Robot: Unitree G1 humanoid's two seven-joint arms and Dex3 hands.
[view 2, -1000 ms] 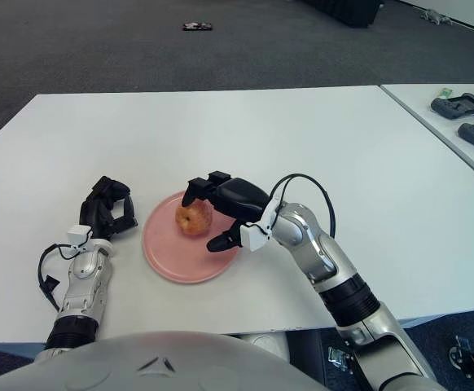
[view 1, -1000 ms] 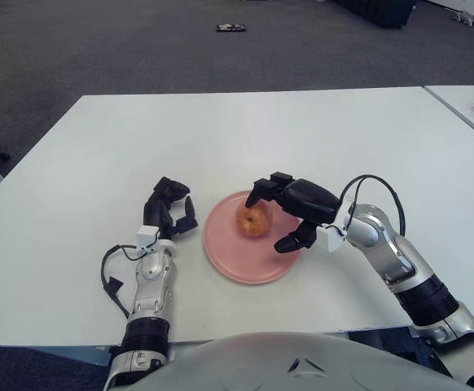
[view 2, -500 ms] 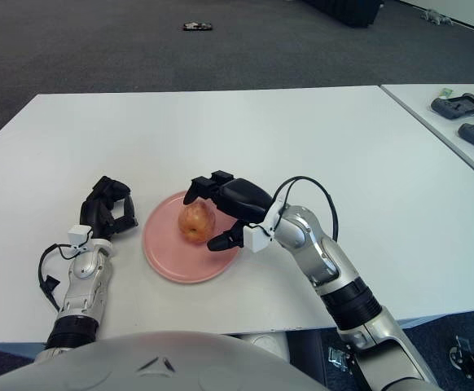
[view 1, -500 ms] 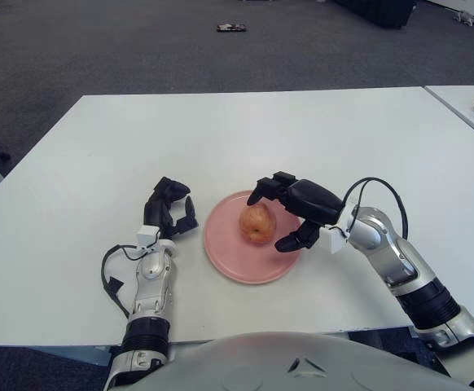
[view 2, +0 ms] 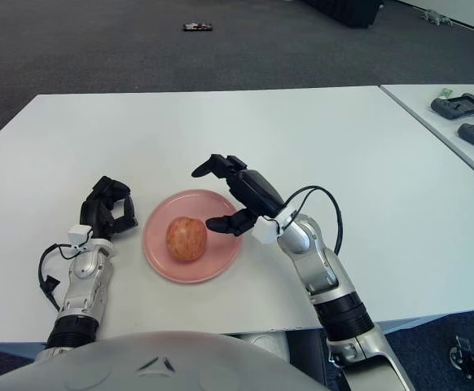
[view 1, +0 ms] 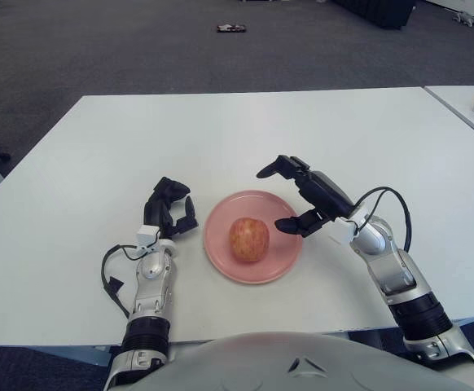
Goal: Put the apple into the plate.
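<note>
Apple (view 1: 248, 239) now lying alone in the middle of the pink plate (view 1: 221, 259) on the white desk (view 1: 302, 130) — no longer under the fingers as half a second ago. Right hand (view 1: 302, 198) having lifted up and back toward the plate's right edge, fingers spread open, gripping nothing, apart from the fruit. Left hand (view 1: 169, 210) staying just left of the plate — fingers curled, holding nothing, unchanged from before.

Apple (view 1: 248, 239): red-yellow, round, sits on plate (view 1: 221, 257) centre, untouched by hands. Plate: pink, round, flat on white table, near edge, between the two hands.
</note>
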